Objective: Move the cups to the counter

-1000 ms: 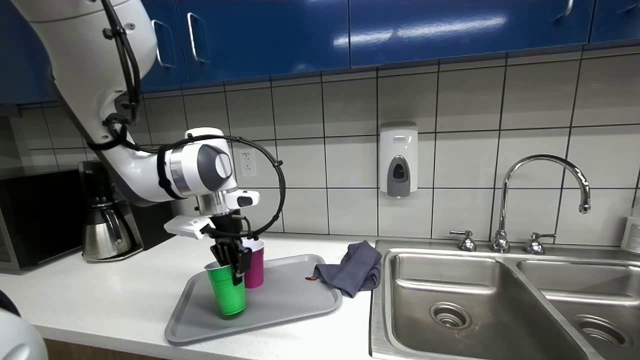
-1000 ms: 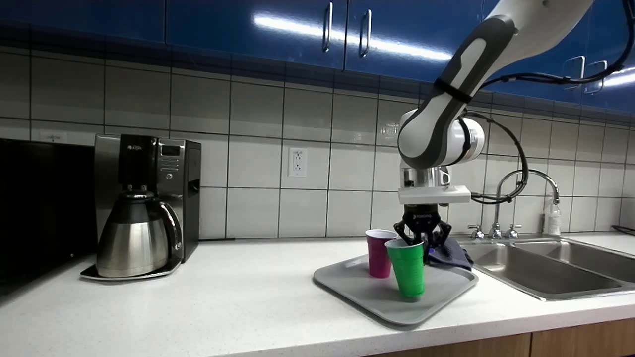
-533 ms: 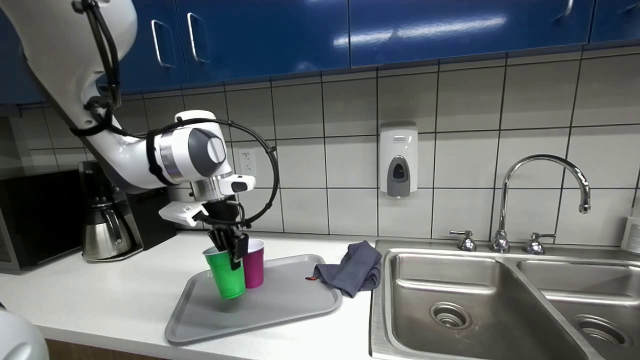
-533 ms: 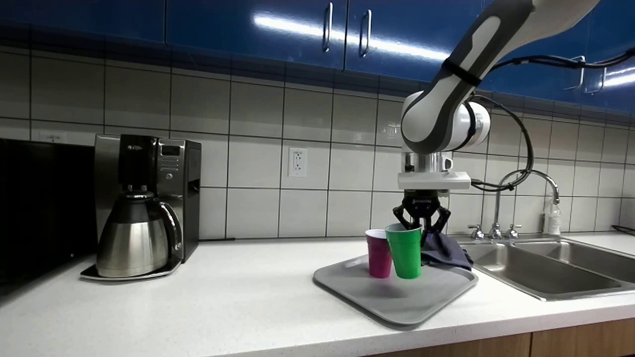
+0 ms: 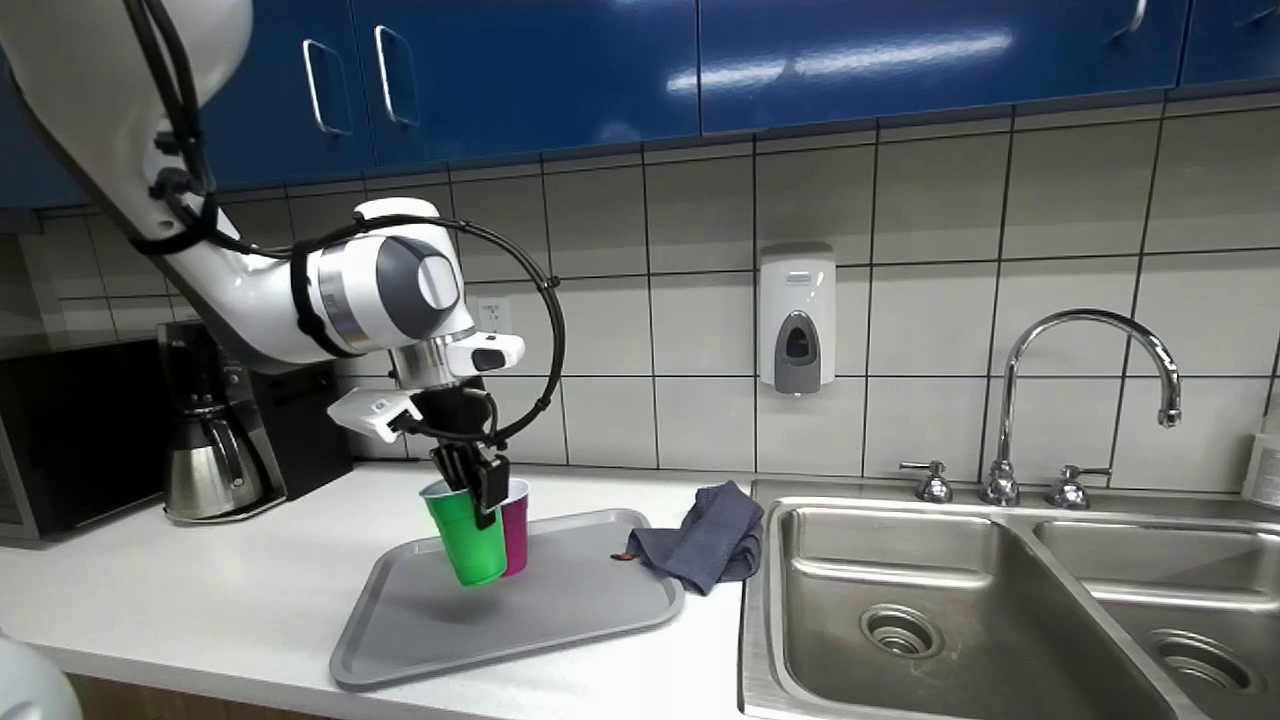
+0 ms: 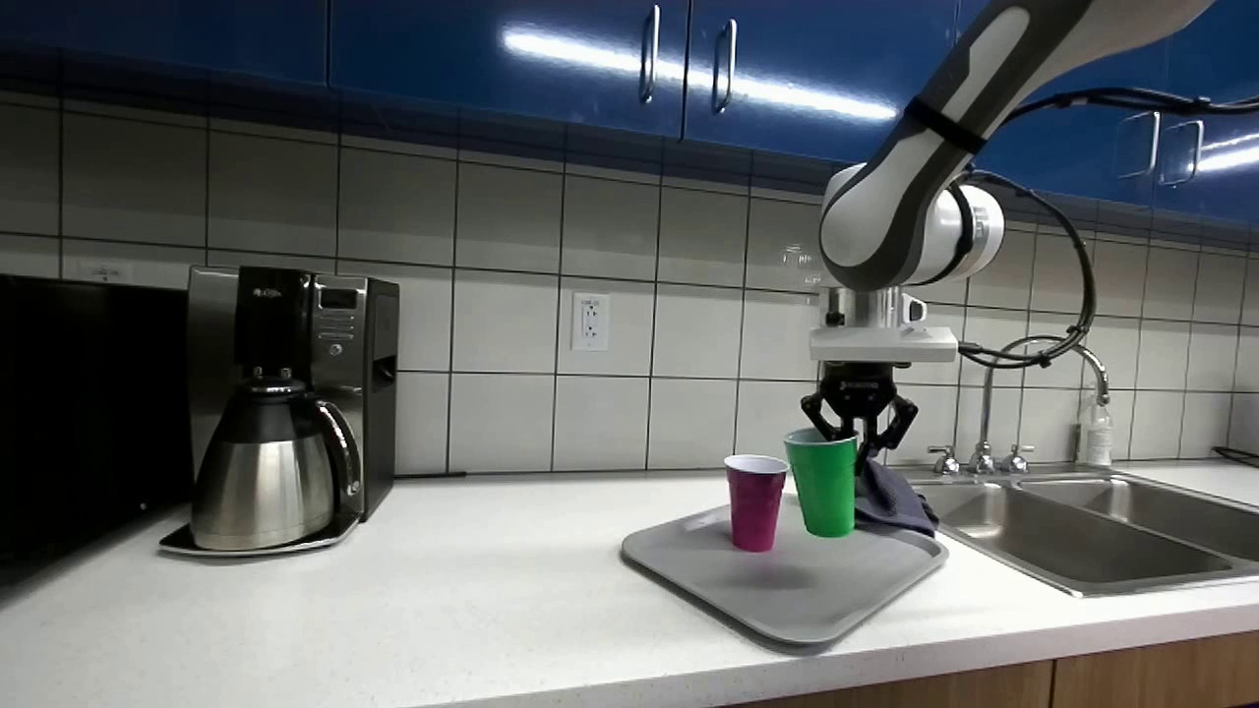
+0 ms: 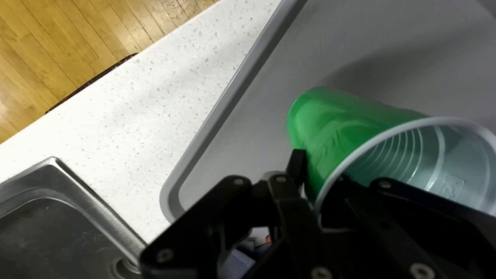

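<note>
The green cup (image 6: 826,487) hangs a little above the grey tray, slightly tilted, mouth upward. My gripper (image 6: 854,452) pinches its wall near the rim. In the wrist view one of the fingers (image 7: 297,164) lies against the outside of the green cup (image 7: 329,128), and the other reaches inside, its tip hidden by the rim. The magenta cup (image 6: 755,506) stands upright on the tray; in an exterior view the green cup partly covers the magenta cup (image 5: 517,530). White counter (image 6: 472,600) runs along the tiled wall and under the tray.
The grey tray (image 5: 420,650) lies near the counter's front edge. Beside it are a dark cloth (image 5: 705,540) and the steel sink (image 5: 760,620). A small red thing (image 5: 622,556) lies at the cloth's edge. A coffee maker with steel pot (image 6: 266,472) stands further along.
My gripper has risen with the green cup, lifting it from low over the tray, and has shifted back towards the wall. The magenta cup and tray have stayed put.
</note>
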Controlling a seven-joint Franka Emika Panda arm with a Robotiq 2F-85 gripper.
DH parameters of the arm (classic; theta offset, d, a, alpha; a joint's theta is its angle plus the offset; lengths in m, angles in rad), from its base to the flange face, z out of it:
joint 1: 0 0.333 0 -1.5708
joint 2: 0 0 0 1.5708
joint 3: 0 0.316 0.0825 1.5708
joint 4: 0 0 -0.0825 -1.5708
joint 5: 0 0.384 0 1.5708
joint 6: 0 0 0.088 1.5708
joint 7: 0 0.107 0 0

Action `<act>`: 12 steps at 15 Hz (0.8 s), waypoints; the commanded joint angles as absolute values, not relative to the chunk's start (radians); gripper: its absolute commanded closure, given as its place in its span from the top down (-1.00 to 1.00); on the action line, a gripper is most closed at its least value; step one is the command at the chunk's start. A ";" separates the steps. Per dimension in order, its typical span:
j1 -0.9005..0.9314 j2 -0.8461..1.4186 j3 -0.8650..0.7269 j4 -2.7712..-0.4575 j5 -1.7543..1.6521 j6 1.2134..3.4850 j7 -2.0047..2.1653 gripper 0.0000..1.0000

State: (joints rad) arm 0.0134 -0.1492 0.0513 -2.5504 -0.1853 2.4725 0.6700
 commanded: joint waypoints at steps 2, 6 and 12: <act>-0.041 -0.197 0.041 -2.591 -0.198 2.490 0.677 -0.97; -0.077 -0.184 0.021 -2.593 -0.204 2.500 0.680 -0.97; -0.126 -0.165 -0.006 -2.608 -0.225 2.536 0.692 -0.97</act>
State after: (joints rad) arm -0.0944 -0.1596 -0.0020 -2.5851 -0.1860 2.4964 0.6700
